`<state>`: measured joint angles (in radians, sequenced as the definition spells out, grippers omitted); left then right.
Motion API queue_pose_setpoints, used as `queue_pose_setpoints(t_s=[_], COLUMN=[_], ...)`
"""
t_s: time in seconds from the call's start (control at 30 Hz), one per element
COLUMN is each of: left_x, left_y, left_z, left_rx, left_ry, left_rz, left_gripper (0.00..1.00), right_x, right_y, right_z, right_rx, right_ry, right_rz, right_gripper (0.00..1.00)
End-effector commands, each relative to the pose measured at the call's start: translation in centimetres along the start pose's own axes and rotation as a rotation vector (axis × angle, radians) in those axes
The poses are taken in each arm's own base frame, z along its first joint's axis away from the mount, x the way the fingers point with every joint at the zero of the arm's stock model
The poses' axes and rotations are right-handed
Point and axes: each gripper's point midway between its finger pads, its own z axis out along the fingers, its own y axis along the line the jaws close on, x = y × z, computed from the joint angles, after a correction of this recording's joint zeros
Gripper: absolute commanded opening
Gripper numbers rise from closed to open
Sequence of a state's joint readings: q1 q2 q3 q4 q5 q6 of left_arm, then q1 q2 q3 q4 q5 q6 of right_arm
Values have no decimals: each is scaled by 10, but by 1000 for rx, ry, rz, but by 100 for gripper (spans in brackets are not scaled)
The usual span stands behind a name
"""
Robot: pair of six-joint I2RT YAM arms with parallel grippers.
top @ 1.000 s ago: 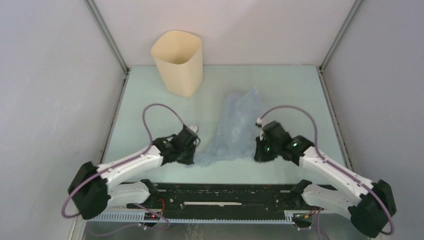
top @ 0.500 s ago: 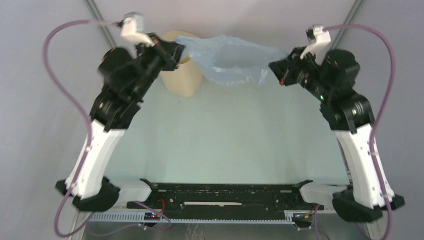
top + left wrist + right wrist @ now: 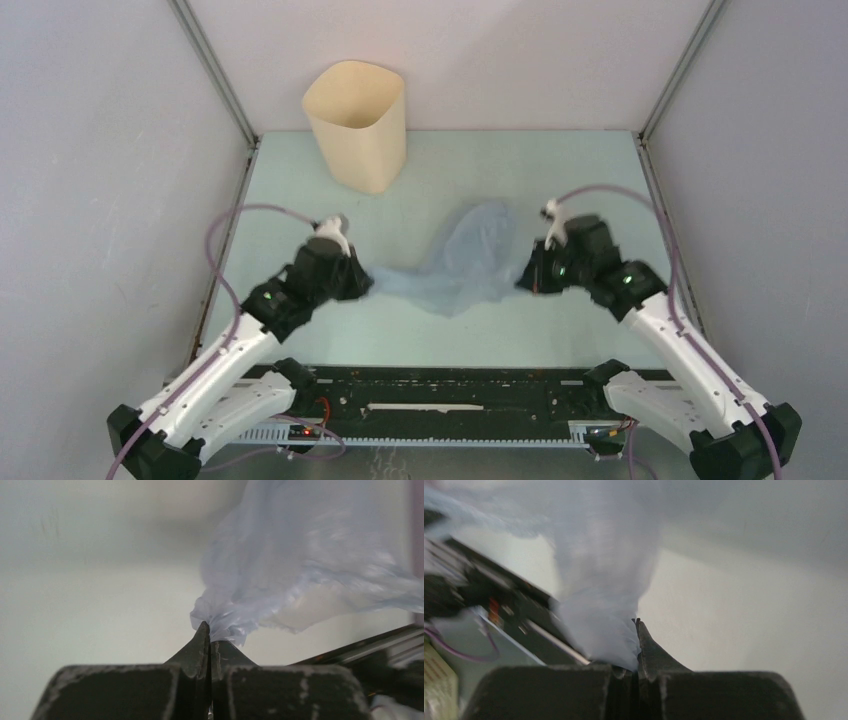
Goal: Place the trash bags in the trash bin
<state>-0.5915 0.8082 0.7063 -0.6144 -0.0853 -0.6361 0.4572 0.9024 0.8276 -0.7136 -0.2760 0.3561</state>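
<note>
Two claws hold one thin pale-blue bag (image 3: 468,260) stretched between them. The left claw (image 3: 360,284) grips the bag at its 9 o'clock side. The right claw (image 3: 524,280) grips it at its 3 o'clock side. The bag sags low near the middle of the pale green table (image 3: 440,340), with a loose fold sticking out toward 12 o'clock. I cannot tell if it touches the table.

The cream bin (image 3: 357,125) stands upright at the table's 11 o'clock corner, well apart from the bag. Plain grey walls (image 3: 100,200) close the table in on three sides.

The top camera shows the bin and both arms, down to the fingertips. The left wrist camera shows its two fingers (image 3: 200,650) pressed together on a bunched bit of bag. The right wrist camera is blurry, but its fingers (image 3: 649,652) are also together, with crumpled bag caught at the tips.
</note>
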Motion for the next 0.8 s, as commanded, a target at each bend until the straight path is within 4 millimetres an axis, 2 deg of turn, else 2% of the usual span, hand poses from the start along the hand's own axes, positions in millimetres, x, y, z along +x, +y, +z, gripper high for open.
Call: queue_pose_setpoints(t_s=[0.0, 0.1, 0.17, 0.2, 0.23, 0.3, 0.4, 0.43, 0.47, 0.5, 0.53, 0.67, 0.77], left_x=[-163, -231, -254, -257, -252, -227, -149, -122, -104, -94, -97, -137, -156], left_y=[-87, -135, -152, -152, -144, -116, -52, -41, -41, -46, -49, -54, -66], left_z=[-71, -137, -173, -180, -179, -139, -55, -37, -29, -31, -40, -91, -111], left_rx=[167, 288, 383, 407, 417, 344, 152, 150, 192, 243, 262, 282, 315], left_ry=[-361, -514, -635, -678, -701, -650, -396, -290, -213, -176, -199, -419, -470], left_rz=[75, 90, 48, 10, -52, -143, -267, -298, -309, -293, -270, -192, -137], left_gripper=[0, 0, 0, 0, 0, 0, 0, 0, 0, 0, 0, 0, 0], right_x=[-125, -169, -182, -183, -176, -155, -102, -86, -75, -71, -72, -92, -98], right_y=[39, 65, 84, 91, 91, 77, 39, 35, 36, 39, 44, 53, 49], right_z=[-56, -99, -123, -129, -129, -110, -64, -55, -52, -53, -56, -74, -71], right_rx=[-53, -61, -107, -130, -144, -138, -80, -82, -97, -108, -120, -139, -121], right_ry=[-259, -342, -392, -413, -419, -395, -236, -171, -127, -113, -129, -234, -211], right_rz=[-107, -158, -172, -174, -162, -123, -10, 14, 26, 22, 9, -19, 7], right_gripper=[0, 0, 0, 0, 0, 0, 0, 0, 0, 0, 0, 0, 0])
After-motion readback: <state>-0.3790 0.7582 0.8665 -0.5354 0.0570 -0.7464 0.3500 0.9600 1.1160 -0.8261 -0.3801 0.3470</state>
